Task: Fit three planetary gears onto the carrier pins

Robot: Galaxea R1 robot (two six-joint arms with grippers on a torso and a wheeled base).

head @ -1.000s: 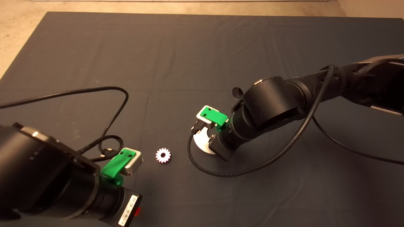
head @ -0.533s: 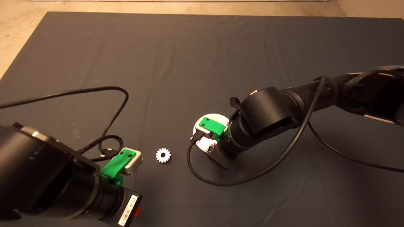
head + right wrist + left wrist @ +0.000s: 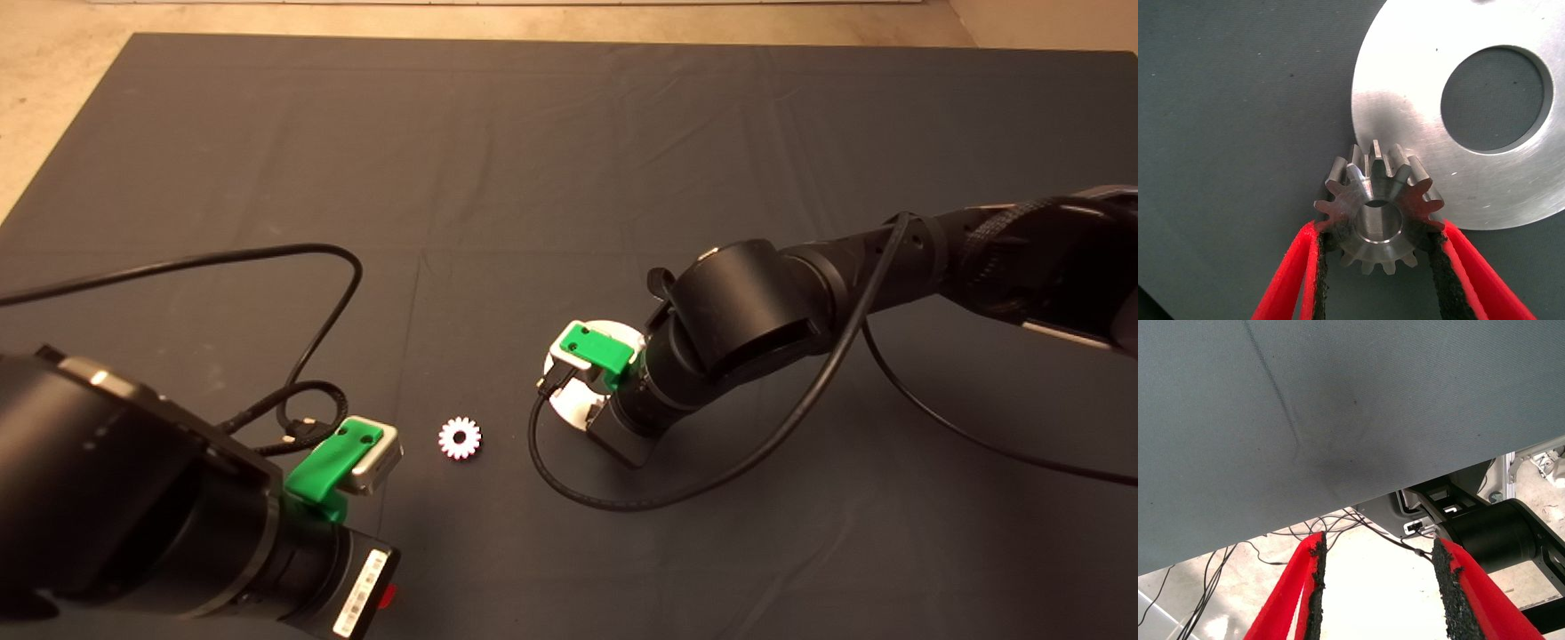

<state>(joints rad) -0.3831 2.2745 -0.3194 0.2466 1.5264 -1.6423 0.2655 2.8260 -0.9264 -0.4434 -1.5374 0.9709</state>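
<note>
My right gripper point(image 3: 1378, 227) is shut on a small silver planetary gear point(image 3: 1377, 217), held by its toothed sides. It hangs just over the edge of the flat shiny carrier disc point(image 3: 1405, 113) with its large central hole. No carrier pins show in the right wrist view. In the head view the right gripper point(image 3: 597, 357) covers most of the disc point(image 3: 565, 407), and the pins are hidden. A second gear point(image 3: 460, 437) lies flat on the mat left of the disc. A third gear is out of view. My left gripper point(image 3: 342, 462) waits open at the lower left.
Black cables loop on the dark mat point(image 3: 533, 160) beside both arms. The left wrist view shows the open left gripper point(image 3: 1377, 543), the mat's edge point(image 3: 1338, 487) and floor with cables and a black machine base point(image 3: 1498, 527) beyond it.
My right arm has shifted a little toward the near side over the disc, uncovering the disc's far edge. The left arm and the loose gear have not moved.
</note>
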